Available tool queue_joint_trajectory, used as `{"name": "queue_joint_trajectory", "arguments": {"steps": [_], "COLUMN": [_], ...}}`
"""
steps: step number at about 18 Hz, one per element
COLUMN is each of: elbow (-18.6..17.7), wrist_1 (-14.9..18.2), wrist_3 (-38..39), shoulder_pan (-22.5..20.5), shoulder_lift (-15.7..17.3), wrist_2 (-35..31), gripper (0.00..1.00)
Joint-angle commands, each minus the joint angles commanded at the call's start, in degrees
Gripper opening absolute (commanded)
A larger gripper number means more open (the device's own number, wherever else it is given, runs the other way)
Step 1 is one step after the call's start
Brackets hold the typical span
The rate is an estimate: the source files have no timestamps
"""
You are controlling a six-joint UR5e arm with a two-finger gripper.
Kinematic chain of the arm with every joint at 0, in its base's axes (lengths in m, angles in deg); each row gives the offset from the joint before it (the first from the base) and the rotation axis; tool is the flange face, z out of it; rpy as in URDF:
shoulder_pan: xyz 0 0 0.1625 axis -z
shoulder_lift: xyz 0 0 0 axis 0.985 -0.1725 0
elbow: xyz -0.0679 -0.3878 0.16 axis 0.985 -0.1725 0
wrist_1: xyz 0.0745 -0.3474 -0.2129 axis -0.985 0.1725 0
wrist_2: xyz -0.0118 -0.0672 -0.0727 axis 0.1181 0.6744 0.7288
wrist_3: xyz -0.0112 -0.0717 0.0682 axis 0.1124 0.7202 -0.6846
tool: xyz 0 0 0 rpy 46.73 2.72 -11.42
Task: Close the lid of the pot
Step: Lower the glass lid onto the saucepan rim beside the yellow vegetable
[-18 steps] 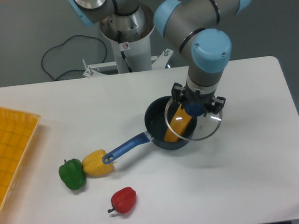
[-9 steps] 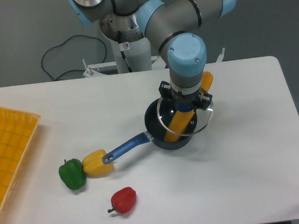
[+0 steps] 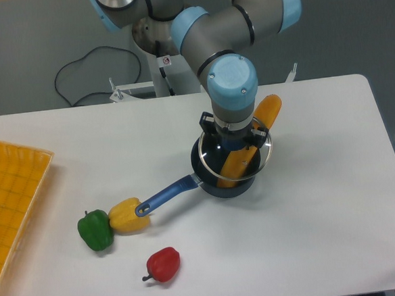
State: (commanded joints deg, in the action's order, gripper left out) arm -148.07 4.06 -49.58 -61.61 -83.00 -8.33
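Looking at your setup from the fixed camera, the biggest thing is the white table (image 3: 312, 235), with the arm (image 3: 228, 85) reaching down from the back over its middle. You've got a yellow tray (image 3: 11, 195) hanging off the left edge, well apart from everything else.

Next down in size: the pot (image 3: 210, 181) sits about mid-table, right under the arm's wrist, with its long blue handle (image 3: 167, 195) running down and left. The loop end of that handle is touching or just about touching a yellow pepper (image 3: 126, 216).

The lid (image 3: 266, 158) is over the pot, roughly lined up with it, its metal rim showing all around the wrist. It looks tilted rather than seated flat. A long yellow-orange thing (image 3: 266, 113) stands slanted in the pot, lower end inside, upper end poking out past the rim toward the upper right. You can see its lower part through the glass.

The gripper (image 3: 233, 144) is right at the lid's centre, and you can see the fingers on either side of the knob, clamped on it.

Smaller stuff: a green pepper (image 3: 95, 230) touches the yellow one on its left, and a red pepper (image 3: 163, 264) sits alone nearer the front edge.
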Motion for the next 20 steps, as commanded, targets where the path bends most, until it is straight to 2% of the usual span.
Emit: {"name": "queue_joint_trajectory", "arguments": {"steps": [7,11,20], "elbow": [-1.58,-1.58,-0.44], "wrist_1": [0.0,-1.23,-1.41], "wrist_3": [-0.26,-0.26,-0.18], "shoulder_pan": [-0.08,-0.44,-1.14], "shoulder_lift": [-0.09,-0.35,-1.58], "wrist_2": [-3.25,-3.6,-6.15], "gripper": [0.48,0.48,0.48]}}
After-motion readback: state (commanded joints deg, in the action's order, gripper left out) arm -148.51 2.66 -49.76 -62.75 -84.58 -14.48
